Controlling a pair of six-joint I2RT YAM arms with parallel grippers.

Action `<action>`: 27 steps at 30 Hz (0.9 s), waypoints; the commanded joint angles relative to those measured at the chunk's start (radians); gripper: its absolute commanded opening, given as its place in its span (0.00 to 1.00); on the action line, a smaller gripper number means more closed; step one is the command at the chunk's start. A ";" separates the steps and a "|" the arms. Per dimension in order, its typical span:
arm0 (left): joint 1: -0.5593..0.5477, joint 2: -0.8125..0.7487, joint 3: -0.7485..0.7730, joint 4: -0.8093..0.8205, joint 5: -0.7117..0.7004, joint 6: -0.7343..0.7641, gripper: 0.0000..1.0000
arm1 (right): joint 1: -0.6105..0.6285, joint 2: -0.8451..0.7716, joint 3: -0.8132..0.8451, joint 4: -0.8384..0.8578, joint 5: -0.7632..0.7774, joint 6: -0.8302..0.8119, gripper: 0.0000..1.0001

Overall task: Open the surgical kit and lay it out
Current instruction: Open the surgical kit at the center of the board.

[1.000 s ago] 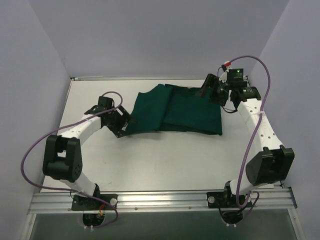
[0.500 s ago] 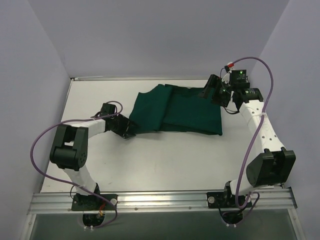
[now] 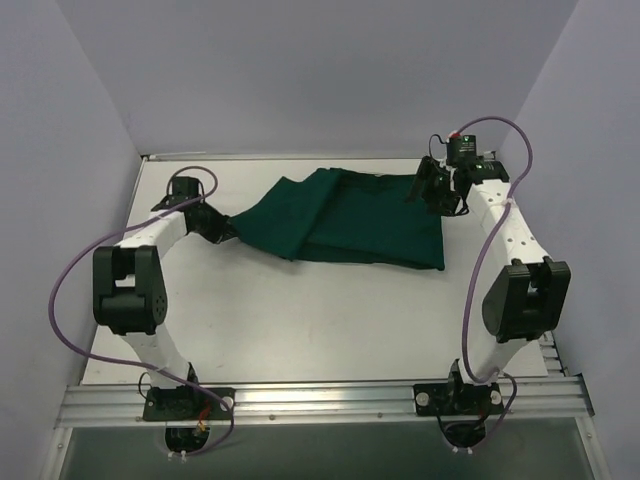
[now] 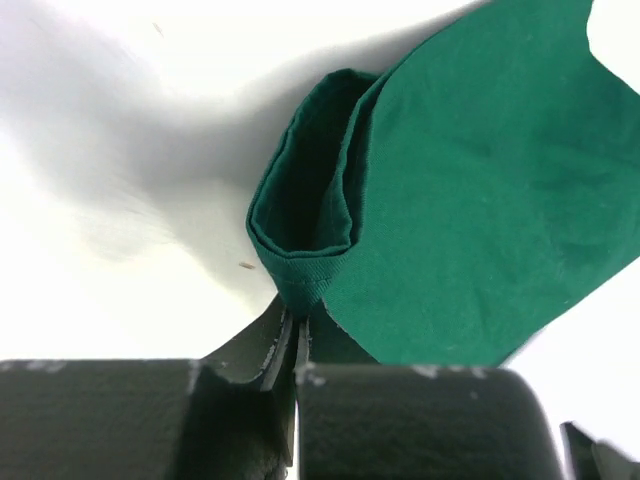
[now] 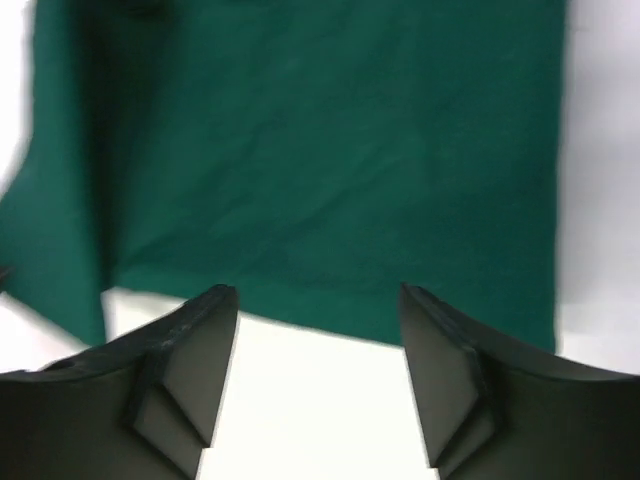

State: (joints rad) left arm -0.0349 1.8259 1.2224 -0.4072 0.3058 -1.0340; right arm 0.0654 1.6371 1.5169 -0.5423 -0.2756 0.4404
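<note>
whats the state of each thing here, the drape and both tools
green drape: lying folded in layers, its left corner drawn out to a point; nothing inside shows
left tool: shut on that drape corner
right tool: open, at the drape's far right corner, gripping nothing

The drape (image 3: 345, 215) lies on the table (image 3: 300, 320), toward its far side. At the drape's left tip is the left gripper (image 3: 222, 230), jaws pinched tight on a folded corner of the cloth. That corner reaches out to the left of the drape's main body, which lies in overlapping folds. At the drape's far right corner is the right gripper (image 3: 430, 190), jaws apart, held above the cloth with nothing between them.
</note>
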 commanded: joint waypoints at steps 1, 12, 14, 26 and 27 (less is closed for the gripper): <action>0.067 -0.091 0.054 -0.137 -0.126 0.185 0.02 | -0.024 0.102 0.098 -0.125 0.191 -0.008 0.61; 0.220 -0.160 0.077 -0.206 -0.257 0.431 0.02 | -0.151 0.294 0.212 -0.136 0.429 -0.026 0.00; 0.259 -0.157 0.066 -0.202 -0.272 0.469 0.02 | -0.170 0.323 0.213 -0.114 0.444 -0.063 0.00; 0.400 -0.027 0.118 -0.234 -0.346 0.595 0.02 | -0.113 0.546 0.333 -0.079 0.179 -0.154 0.00; 0.402 -0.013 0.133 -0.254 -0.353 0.598 0.02 | -0.101 0.558 0.360 -0.093 0.171 -0.147 0.00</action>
State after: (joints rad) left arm 0.3435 1.7805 1.2823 -0.6273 0.0299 -0.4953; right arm -0.0925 2.1887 1.7931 -0.6117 -0.0109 0.3050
